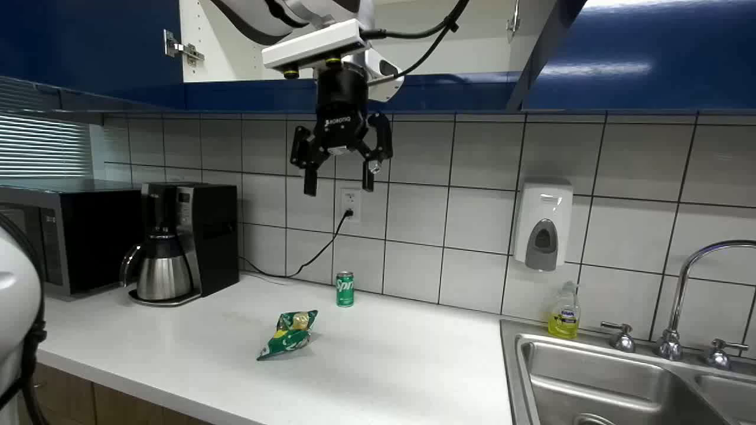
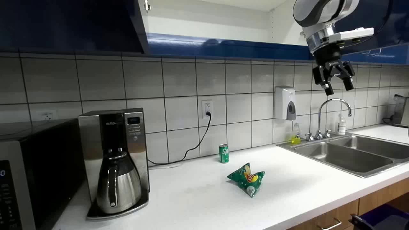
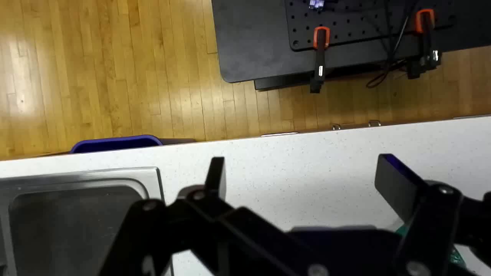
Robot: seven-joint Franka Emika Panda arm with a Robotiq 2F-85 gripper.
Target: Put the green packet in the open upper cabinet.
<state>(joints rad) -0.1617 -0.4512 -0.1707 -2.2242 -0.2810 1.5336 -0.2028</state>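
The green packet [image 1: 290,337] lies on the white counter. It is crinkled, with yellow and light markings, and also shows in an exterior view [image 2: 245,179]. In the wrist view a small part of the green packet [image 3: 456,257] shows behind a finger at lower right. My gripper [image 1: 339,180] is open and empty, high above the counter. It also shows in an exterior view [image 2: 339,88] and in the wrist view [image 3: 301,172], with fingers wide apart. The upper cabinet [image 1: 230,59] stands open with a cream interior and blue doors; it also shows in an exterior view [image 2: 204,19].
A green can [image 1: 345,289] stands behind the packet near the tiled wall. A coffee maker [image 1: 215,236] and a microwave [image 1: 100,236] stand at one end. A sink [image 1: 602,378], faucet [image 1: 679,295], soap bottle [image 1: 564,319] and wall dispenser [image 1: 543,224] are at the other.
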